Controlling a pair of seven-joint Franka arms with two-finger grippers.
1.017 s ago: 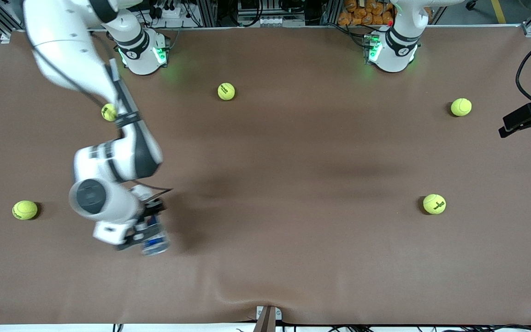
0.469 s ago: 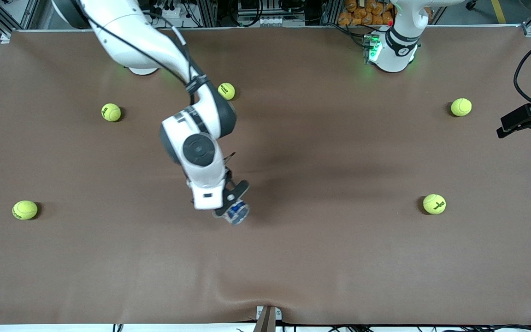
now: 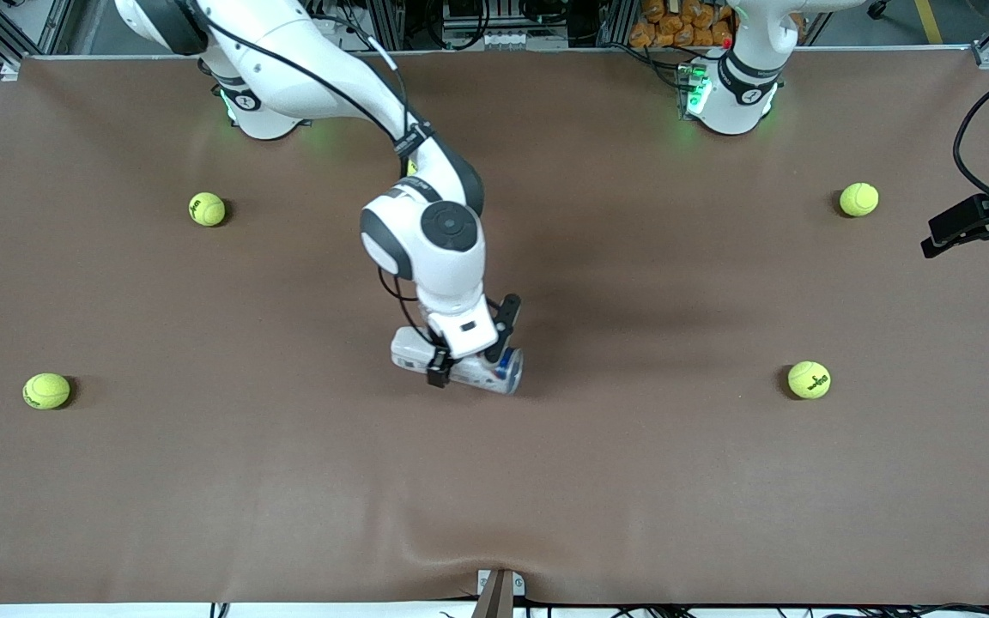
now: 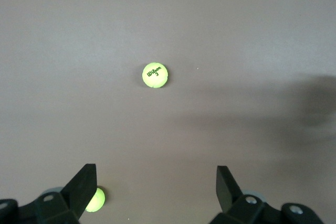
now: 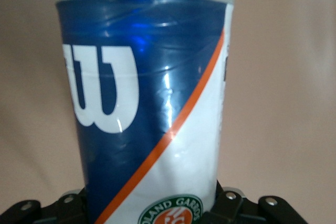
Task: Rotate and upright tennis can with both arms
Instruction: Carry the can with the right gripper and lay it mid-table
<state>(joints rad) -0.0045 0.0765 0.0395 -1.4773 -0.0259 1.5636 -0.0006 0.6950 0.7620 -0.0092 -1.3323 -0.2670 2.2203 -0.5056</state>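
Note:
The tennis can (image 3: 496, 372) is held on its side above the brown cloth at the middle of the table, its navy, white and orange label with a white "W" showing. My right gripper (image 3: 470, 346) reaches down from above and stands around the can's middle. In the right wrist view the can (image 5: 152, 103) fills the picture, its clear rim at the end away from the hand. My left gripper (image 4: 156, 174) waits high over the left arm's end of the table. It is open with nothing between its fingers (image 4: 84, 182).
Several yellow-green tennis balls lie scattered: one (image 3: 207, 209) and another (image 3: 46, 390) toward the right arm's end, one (image 3: 859, 199) and another (image 3: 809, 379) toward the left arm's end. A ball (image 4: 155, 75) lies under the left gripper. The cloth (image 3: 632, 481) wrinkles near the front edge.
My right arm swung from the right arm's end to the table's middle, carrying the can. The can now is held lengthwise above the cloth. The left arm stayed put.

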